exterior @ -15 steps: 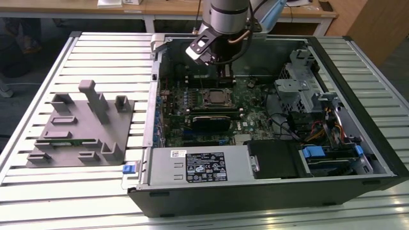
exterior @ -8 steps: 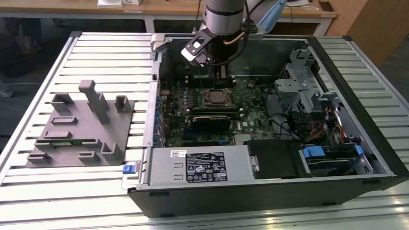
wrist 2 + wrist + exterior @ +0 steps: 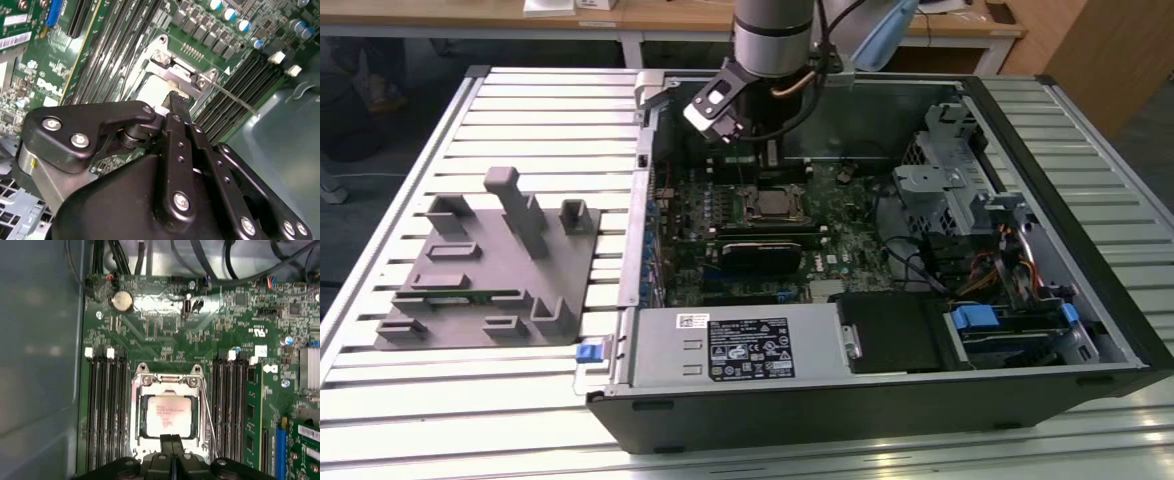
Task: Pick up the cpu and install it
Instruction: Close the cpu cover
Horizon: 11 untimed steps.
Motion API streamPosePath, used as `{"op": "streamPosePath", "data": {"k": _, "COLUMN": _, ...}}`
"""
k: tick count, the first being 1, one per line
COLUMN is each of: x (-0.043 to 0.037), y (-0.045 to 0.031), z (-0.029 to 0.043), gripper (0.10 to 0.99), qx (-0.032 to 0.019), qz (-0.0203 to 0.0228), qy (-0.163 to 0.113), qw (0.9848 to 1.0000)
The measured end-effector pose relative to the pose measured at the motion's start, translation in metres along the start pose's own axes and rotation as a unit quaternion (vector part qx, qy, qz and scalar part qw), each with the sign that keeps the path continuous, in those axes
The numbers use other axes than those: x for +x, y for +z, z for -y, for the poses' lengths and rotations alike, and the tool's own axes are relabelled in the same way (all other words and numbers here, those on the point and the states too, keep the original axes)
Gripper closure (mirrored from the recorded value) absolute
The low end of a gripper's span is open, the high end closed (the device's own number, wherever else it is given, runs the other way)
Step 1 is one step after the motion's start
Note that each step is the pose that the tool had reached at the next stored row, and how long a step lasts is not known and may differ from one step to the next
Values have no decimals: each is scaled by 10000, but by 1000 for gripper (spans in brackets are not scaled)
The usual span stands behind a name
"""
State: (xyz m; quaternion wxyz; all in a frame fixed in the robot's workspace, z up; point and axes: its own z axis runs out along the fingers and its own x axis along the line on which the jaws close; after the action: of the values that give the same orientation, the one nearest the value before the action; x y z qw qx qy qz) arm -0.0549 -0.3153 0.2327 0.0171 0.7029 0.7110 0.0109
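Observation:
The cpu [image 3: 167, 416], a small square chip with a pale metal top, lies flat inside the silver socket frame [image 3: 137, 405] on the green motherboard [image 3: 165, 325]. It also shows in the exterior view as the cpu [image 3: 770, 205] in mid-board, and as a pale patch of cpu [image 3: 150, 92] behind the fingers in the second wrist view. My gripper [image 3: 171, 441] hangs just above the chip's near edge with its two black fingers pressed together and nothing between them. In the exterior view the gripper [image 3: 770, 158] reaches down into the open computer case, over the board's far part.
Black memory slots [image 3: 105, 410] flank the socket, and a thin socket lever [image 3: 207, 415] runs along one side. A black ridged block [image 3: 761, 252] sits below the socket. The grey plastic tray [image 3: 494, 270] lies outside the case at the exterior view's left; the drive cage [image 3: 954, 185] and cables crowd the right.

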Motion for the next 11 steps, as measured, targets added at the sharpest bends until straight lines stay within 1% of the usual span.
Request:
{"op": "streamPosePath", "data": {"k": 5, "x": 1, "y": 91, "z": 19, "gripper": 980, "qx": 0, "qz": 0, "qy": -1, "qw": 10000}}
{"op": "streamPosePath", "data": {"k": 11, "x": 2, "y": 198, "z": 24, "gripper": 980, "qx": 0, "qz": 0, "qy": -1, "qw": 10000}}
